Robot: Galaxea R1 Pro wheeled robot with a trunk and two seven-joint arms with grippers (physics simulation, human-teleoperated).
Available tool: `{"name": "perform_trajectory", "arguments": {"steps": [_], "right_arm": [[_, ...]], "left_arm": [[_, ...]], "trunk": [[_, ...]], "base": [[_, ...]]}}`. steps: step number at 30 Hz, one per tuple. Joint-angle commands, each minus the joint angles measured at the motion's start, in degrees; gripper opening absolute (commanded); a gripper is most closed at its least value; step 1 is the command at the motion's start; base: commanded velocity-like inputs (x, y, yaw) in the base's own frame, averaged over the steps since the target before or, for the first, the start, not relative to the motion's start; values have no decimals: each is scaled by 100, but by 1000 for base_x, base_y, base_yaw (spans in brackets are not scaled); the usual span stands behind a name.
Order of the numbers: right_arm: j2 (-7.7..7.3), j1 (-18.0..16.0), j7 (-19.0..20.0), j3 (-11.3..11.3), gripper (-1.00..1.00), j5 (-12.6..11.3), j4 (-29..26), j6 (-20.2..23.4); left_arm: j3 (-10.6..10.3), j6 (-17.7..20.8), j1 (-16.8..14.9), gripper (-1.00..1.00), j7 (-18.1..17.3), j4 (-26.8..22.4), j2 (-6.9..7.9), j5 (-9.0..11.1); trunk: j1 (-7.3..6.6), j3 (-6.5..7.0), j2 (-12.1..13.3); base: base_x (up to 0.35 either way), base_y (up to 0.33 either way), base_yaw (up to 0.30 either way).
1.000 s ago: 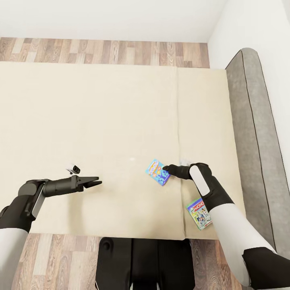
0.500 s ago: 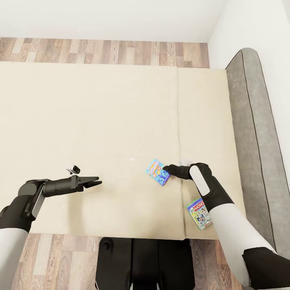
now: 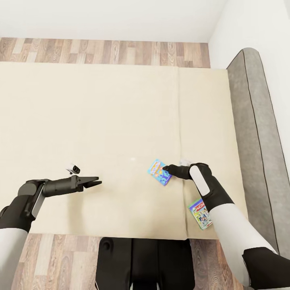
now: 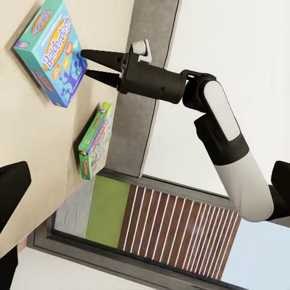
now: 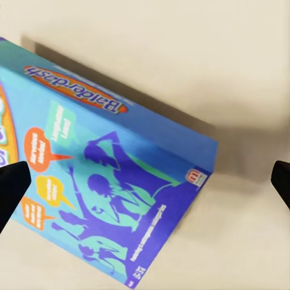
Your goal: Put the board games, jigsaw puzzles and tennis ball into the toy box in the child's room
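Two board games lie on the bed. The blue game sits at nine o'clock from the right gripper, long axis ten-to-four, jaws spread wide above it. Left gripper, far off, looks released.

- Both arms: white upper segments, black elbow and wrist joints, smooth matte shells.
- Left arm: dark grey cylindrical forearm link, black gripper housing, small white-and-black camera block mounted on top near the wrist.
- Left gripper: two thin black tapered fingers, pointed tips.
- Right arm: black forearm with an elongated white oval panel; white segment below, black cuff at the shoulder end.
- Right gripper: slim black pointed fingers, small white camera block behind them.
- Base: black, boxy, with a central vertical groove.
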Motion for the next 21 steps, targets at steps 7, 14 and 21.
{"name": "perform_trajectory", "arguments": {"steps": [7,14,21], "right_arm": [[-5,-2,-50,3,100,-60,-6,6],[-6,-2,-49,0,100,-60,-6,1],[-6,-2,-53,-1,100,-68,-6,1]], "left_arm": [[1,61,-1,100,-22,-1,2,-2],[3,61,-1,100,-22,-1,2,-2],[0,61,-1,100,-22,-1,2,-2]], "trunk": [[3,-6,-9],[3,-6,-9],[3,-6,-9]], "base": [[0,59,0],[0,18,0],[0,36,0]]}}
